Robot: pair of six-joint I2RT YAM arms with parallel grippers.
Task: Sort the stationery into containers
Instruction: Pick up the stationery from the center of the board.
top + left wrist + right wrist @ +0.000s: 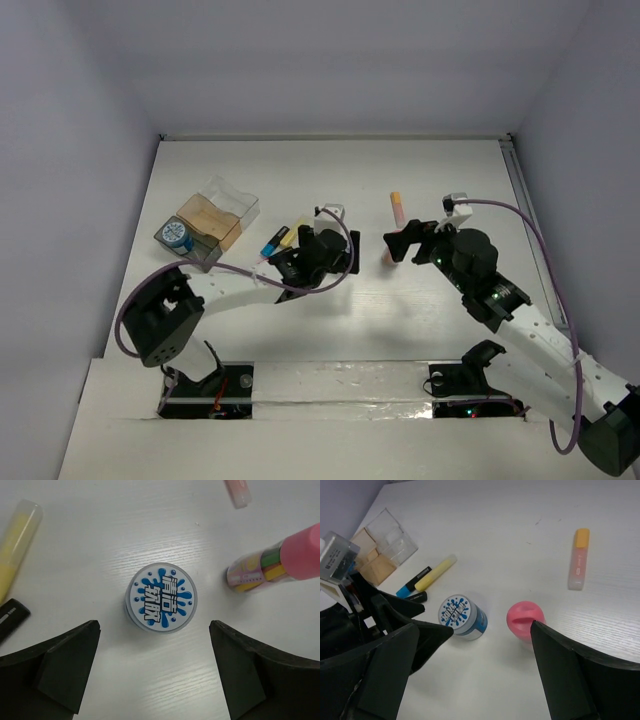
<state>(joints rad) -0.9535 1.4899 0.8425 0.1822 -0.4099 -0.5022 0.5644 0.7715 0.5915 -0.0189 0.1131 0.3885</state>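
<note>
A round blue-and-white tin [161, 597] stands on the white table, just ahead of and between the wide-open jaws of my left gripper [154, 640], which is not touching it. It also shows in the right wrist view [462, 617]. A pink-capped stick [525, 621] stands right of it. An orange-pink tube [397, 208] lies farther back. Yellow [435, 572] and blue [412, 584] highlighters lie left of the tin. My left gripper [318, 250] hides the tin from above. My right gripper [400, 245] is open and empty, over the pink stick. The clear containers [215, 215] stand at the far left.
A second blue-and-white tin [177, 235] sits in the small greyish box, which adjoins the tan-brown one. A third black highlighter body [412, 597] lies by the left gripper, its cap hidden. The two grippers are close together mid-table.
</note>
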